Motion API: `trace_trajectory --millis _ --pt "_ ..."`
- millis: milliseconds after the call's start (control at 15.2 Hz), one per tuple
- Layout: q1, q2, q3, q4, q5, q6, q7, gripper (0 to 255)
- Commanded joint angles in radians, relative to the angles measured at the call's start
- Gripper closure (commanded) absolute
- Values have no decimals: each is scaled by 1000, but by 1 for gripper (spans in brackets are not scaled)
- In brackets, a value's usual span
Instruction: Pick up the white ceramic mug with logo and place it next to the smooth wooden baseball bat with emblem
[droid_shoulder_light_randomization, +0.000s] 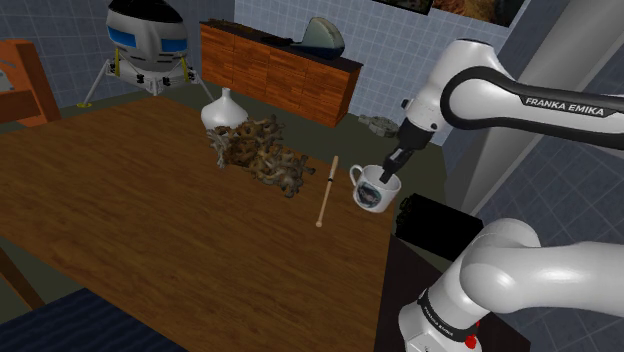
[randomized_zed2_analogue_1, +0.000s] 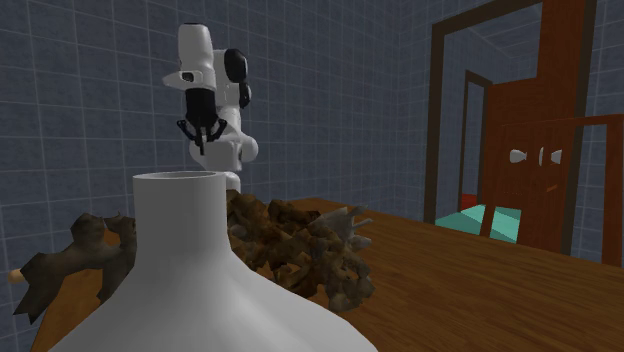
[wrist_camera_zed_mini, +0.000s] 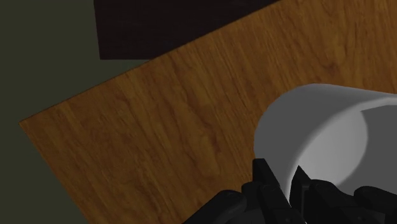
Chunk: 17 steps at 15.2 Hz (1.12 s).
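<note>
Table (droid_shoulder_light_randomization: 140, 230) — heap (droid_shoulder_light_randomization: 258, 152) between vase (droid_shoulder_light_randomization: 228, 110), bat (droid_shoulder_light_randomization: 327, 190); end effector (droid_shoulder_light_randomization: 388, 174) clasps mug (droid_shoulder_light_randomization: 372, 196).

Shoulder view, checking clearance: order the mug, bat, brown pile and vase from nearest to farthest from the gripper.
1. Mug, clasped at its rim by the gripper.
2. Bat, lying just left of the mug.
3. Brown pile, further left past the bat.
4. Vase, behind the pile, farthest.

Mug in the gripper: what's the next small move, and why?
Probably lower it straight down. The gripper clasps the mug by its wall, and in the shoulder view it is already close beside the bat, over the table.
</note>
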<state>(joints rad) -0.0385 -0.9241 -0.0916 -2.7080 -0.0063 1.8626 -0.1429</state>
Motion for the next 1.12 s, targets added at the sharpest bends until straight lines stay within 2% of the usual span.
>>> trace_trajectory --millis 0,1056 --pt "-3 -3 -5 -24 -4 21 -6 255" --pt "-9 52 -22 -215 -15 266 -19 255"
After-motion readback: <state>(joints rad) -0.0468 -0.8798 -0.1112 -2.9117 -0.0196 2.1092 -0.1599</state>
